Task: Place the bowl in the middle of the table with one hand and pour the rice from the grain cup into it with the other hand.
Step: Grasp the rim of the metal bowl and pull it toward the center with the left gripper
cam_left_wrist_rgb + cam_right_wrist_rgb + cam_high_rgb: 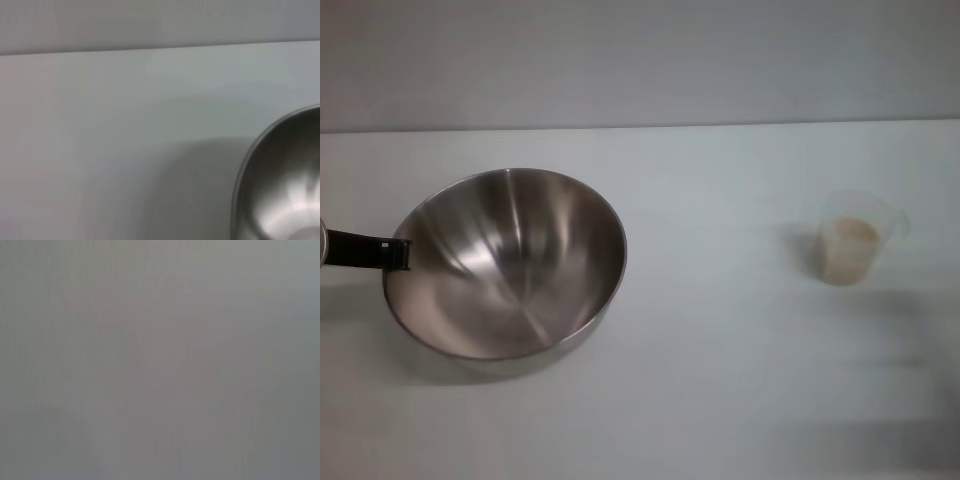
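Observation:
The bowl (505, 262), wide shiny steel, sits left of the table's middle in the head view, tipped slightly with a shadow under it. My left gripper (400, 255) reaches in from the left edge, its black finger (365, 249) clamped on the bowl's left rim. Part of the bowl's rim and inside (280, 190) also shows in the left wrist view. The grain cup (853, 240), clear plastic, stands upright at the right, about half full of pale rice (848, 252). My right gripper is out of view; its wrist view shows only a plain grey surface.
The white table (720, 380) stretches between bowl and cup and ends at a far edge (640, 126) against a grey wall. Soft shadows lie on the table at the lower right (910, 400).

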You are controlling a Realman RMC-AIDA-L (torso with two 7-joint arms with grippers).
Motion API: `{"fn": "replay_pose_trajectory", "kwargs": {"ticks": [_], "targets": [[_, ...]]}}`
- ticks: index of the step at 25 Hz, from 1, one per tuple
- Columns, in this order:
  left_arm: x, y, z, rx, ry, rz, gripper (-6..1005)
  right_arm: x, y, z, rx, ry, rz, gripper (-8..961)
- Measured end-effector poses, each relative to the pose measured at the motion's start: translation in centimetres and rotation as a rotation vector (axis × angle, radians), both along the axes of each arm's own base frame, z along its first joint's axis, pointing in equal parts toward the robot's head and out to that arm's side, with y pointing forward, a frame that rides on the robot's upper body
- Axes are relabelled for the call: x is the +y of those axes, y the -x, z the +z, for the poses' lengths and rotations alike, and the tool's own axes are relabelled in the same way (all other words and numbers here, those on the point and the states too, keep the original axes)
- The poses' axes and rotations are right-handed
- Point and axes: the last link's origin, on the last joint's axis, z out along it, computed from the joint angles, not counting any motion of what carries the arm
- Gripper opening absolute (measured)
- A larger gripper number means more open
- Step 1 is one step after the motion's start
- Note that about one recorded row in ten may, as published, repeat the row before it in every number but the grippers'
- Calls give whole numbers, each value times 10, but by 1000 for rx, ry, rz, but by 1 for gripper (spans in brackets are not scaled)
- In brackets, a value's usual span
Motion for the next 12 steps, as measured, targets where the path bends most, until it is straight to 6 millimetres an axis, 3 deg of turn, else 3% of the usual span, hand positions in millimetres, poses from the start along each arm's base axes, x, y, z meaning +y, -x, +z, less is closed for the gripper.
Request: {"fn": "replay_pose_trajectory", "kwargs": {"ticks": [12], "targets": [[6,-3,15,-47,-2,-6,61,1,1,0,0,0,2,661]]}}
